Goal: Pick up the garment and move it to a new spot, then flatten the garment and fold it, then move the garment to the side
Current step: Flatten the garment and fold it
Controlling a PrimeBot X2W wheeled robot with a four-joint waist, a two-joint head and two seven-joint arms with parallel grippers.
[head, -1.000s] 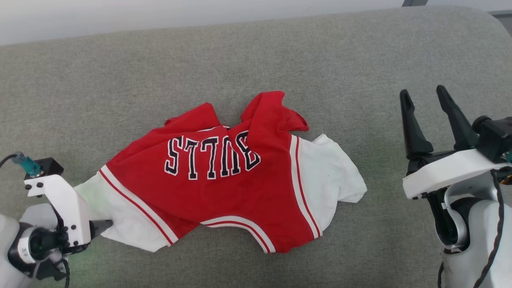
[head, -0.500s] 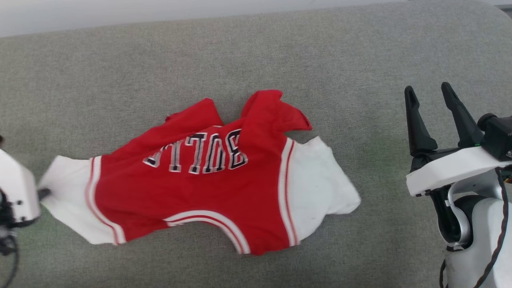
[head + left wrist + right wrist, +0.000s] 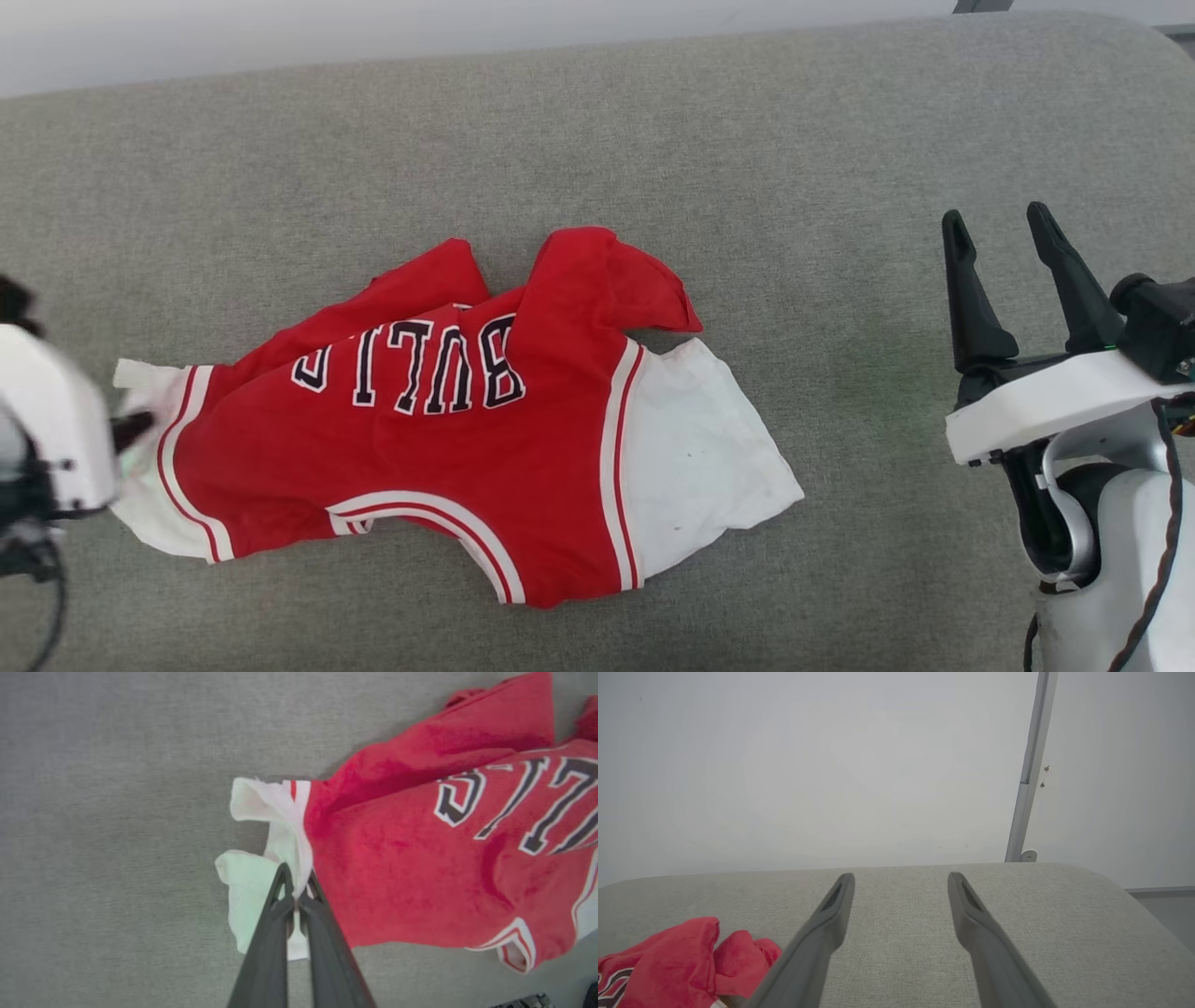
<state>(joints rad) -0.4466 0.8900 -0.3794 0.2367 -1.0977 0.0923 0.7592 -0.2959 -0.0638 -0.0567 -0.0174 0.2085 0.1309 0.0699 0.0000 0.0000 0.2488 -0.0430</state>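
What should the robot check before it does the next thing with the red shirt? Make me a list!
1. Left gripper shut on the shirt at its white sleeve: ok.
2. Grip firm enough for pulling: cannot tell.
3. Right gripper open, holding nothing, off to the shirt's side: ok.
4. Shirt lying flat: not ok. A red flap is folded over on top, and the pinched sleeve is bunched.
5. Grey cushion has bare room between the shirt and the right gripper: ok.
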